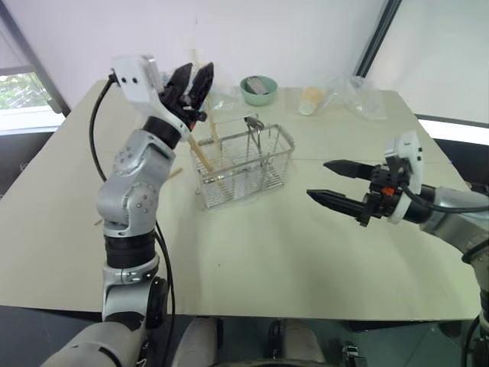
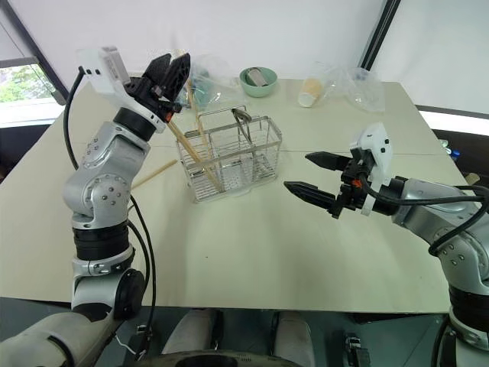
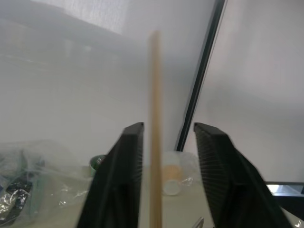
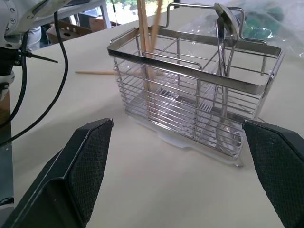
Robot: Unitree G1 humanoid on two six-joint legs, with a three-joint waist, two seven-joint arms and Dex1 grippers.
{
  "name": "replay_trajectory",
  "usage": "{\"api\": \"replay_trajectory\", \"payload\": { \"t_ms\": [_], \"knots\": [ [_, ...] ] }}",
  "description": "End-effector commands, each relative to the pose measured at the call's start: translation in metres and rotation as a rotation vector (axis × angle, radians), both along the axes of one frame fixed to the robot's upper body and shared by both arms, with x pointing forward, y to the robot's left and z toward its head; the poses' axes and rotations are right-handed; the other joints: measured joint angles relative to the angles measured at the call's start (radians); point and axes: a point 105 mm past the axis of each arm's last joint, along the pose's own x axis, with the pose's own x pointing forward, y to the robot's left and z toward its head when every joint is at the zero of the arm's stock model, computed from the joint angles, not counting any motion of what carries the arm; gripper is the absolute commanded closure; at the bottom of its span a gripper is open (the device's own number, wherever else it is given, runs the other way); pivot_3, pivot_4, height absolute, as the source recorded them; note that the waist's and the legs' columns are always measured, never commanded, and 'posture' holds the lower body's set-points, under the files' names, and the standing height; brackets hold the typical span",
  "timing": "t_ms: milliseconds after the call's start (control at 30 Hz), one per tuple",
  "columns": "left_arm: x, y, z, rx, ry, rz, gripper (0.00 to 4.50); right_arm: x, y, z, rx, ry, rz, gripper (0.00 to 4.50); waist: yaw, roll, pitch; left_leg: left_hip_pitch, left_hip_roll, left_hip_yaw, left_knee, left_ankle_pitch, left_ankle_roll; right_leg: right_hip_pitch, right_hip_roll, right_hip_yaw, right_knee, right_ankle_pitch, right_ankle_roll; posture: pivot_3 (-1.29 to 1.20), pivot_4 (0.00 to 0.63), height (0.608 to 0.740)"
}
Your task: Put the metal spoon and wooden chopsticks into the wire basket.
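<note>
The wire basket (image 1: 252, 164) stands mid-table. Three wooden chopsticks (image 4: 143, 42) lean in its left end compartment. The metal spoon (image 4: 222, 28) stands upright in a compartment at the other end. My left gripper (image 1: 195, 80) is raised above the basket's left end, open, and one chopstick (image 3: 155, 142) rises between its fingers with a gap on each side. Another chopstick (image 2: 153, 174) lies flat on the table left of the basket. My right gripper (image 2: 309, 174) hovers open and empty to the right of the basket, pointing at it.
A green bowl (image 1: 258, 89) sits behind the basket at the table's far edge. A paper cup (image 1: 312, 99) and crumpled clear plastic bags (image 1: 359, 95) lie at the back right, and more plastic (image 2: 210, 76) at the back left.
</note>
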Motion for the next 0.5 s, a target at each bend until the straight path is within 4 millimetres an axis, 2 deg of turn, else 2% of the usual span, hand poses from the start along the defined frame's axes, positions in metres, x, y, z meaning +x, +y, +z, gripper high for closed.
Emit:
{"api": "replay_trajectory", "payload": {
  "t_ms": [33, 67, 200, 300, 400, 500],
  "knots": [
    [-0.002, 0.005, 0.01, -0.03, -0.022, 0.006, 0.43, -0.002, 0.002, 0.013, 0.004, -0.056, 0.01, 0.0, 0.0, 0.0, 0.0, 0.0, 0.0, 0.0, 0.0, 0.0, 0.0, 0.0, 0.0, 0.0, 0.0, 0.0, 0.0, 0.0, 0.15, 0.633],
    [-0.002, 0.006, 0.01, -0.032, -0.02, 0.008, 0.04, -0.001, 0.002, 0.013, 0.004, -0.056, 0.009, 0.0, 0.0, 0.0, 0.0, 0.0, 0.0, 0.0, 0.0, 0.0, 0.0, 0.0, 0.0, 0.0, 0.0, 0.0, 0.0, 0.0, 0.15, 0.633],
    [-0.002, 0.011, 0.011, -0.041, -0.012, 0.023, 0.04, 0.001, 0.002, 0.013, 0.007, -0.055, 0.004, 0.0, 0.0, 0.0, 0.0, 0.0, 0.0, 0.0, 0.0, 0.0, 0.0, 0.0, 0.0, 0.0, 0.0, 0.0, 0.0, 0.0, 0.15, 0.633],
    [-0.003, 0.021, 0.022, -0.058, -0.024, 0.049, 0.04, 0.002, 0.002, 0.013, 0.01, -0.054, 0.004, 0.0, 0.0, 0.0, 0.0, 0.0, 0.0, 0.0, 0.0, 0.0, 0.0, 0.0, 0.0, 0.0, 0.0, 0.0, 0.0, 0.0, 0.15, 0.633],
    [-0.007, 0.029, 0.043, -0.062, -0.067, 0.061, 0.04, 0.003, 0.003, 0.013, 0.01, -0.055, 0.006, 0.0, -0.001, 0.0, 0.001, 0.0, 0.0, -0.001, 0.0, 0.0, 0.0, 0.0, 0.001, 0.0, 0.0, 0.0, 0.0, 0.0, 0.15, 0.633],
    [-0.012, 0.05, 0.078, -0.024, -0.125, 0.087, 0.04, 0.006, 0.003, 0.014, 0.01, -0.058, 0.008, 0.0, -0.001, -0.001, 0.001, 0.0, 0.0, -0.001, 0.0, 0.0, 0.0, -0.001, 0.001, 0.0, 0.0, 0.0, 0.0, 0.0, 0.15, 0.633]
  ]
}}
